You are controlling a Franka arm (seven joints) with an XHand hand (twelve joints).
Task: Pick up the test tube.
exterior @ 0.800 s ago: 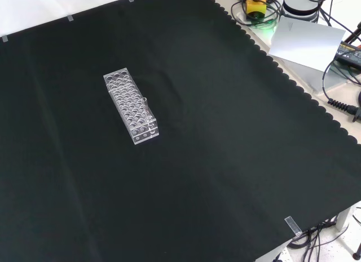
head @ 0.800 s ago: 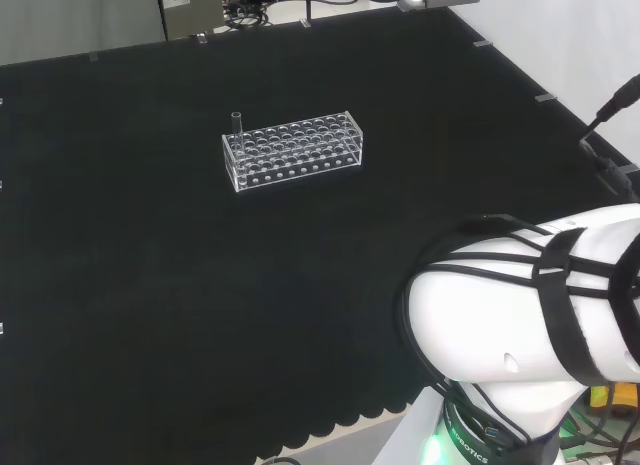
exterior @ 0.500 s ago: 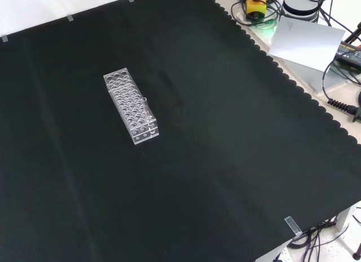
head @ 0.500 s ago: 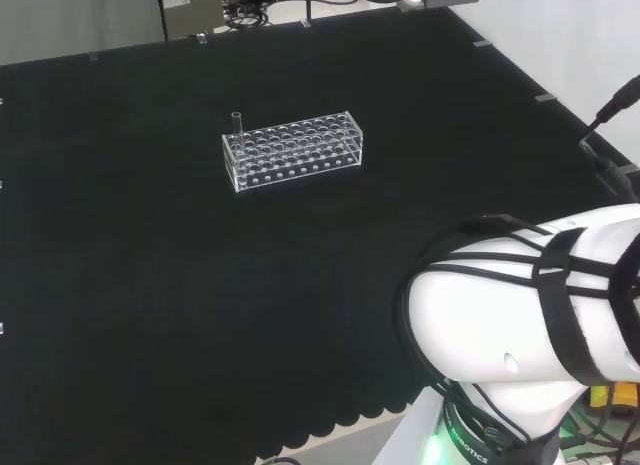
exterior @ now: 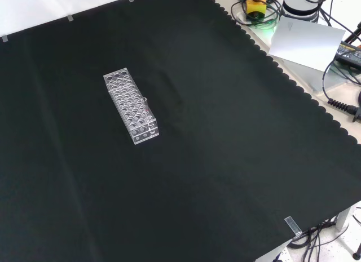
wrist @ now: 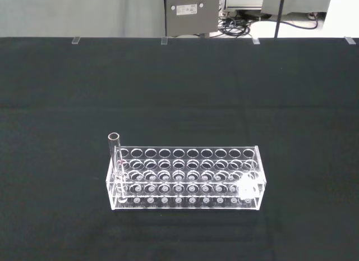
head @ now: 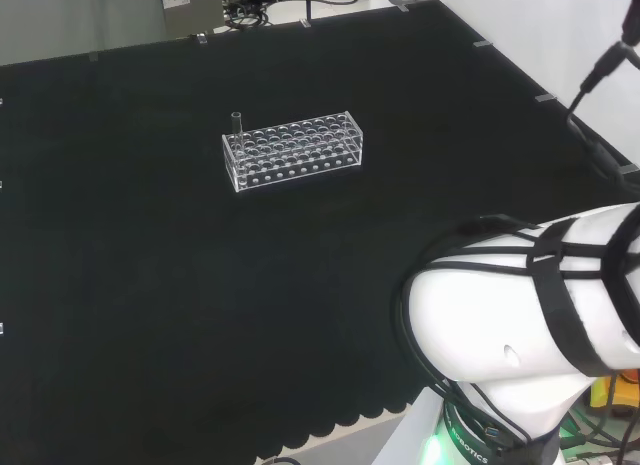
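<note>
A clear plastic test tube rack (head: 292,149) with several rows of holes stands on the black cloth, left of centre and fairly far off in the head view. One clear test tube (head: 237,122) stands upright in a corner hole at the rack's left end and rises above its top. The front view has the rack (exterior: 131,106) running lengthwise away from the camera, with the tube (exterior: 145,104) near its closer end. From the wrist view the rack (wrist: 185,179) lies some way off, broadside on, with the tube (wrist: 116,160) at one end.
The arm's own white links (head: 520,325) bulk at the head view's lower right. Beyond the cloth's scalloped edge (exterior: 282,76) in the front view lie a white sheet (exterior: 307,42), cables and a yellow and red button (exterior: 256,4). A grey box (wrist: 190,11) stands behind the bench.
In the head view the arm's white link has shifted slightly and the cable at the upper right has moved up. Rack and tube stand as before.
</note>
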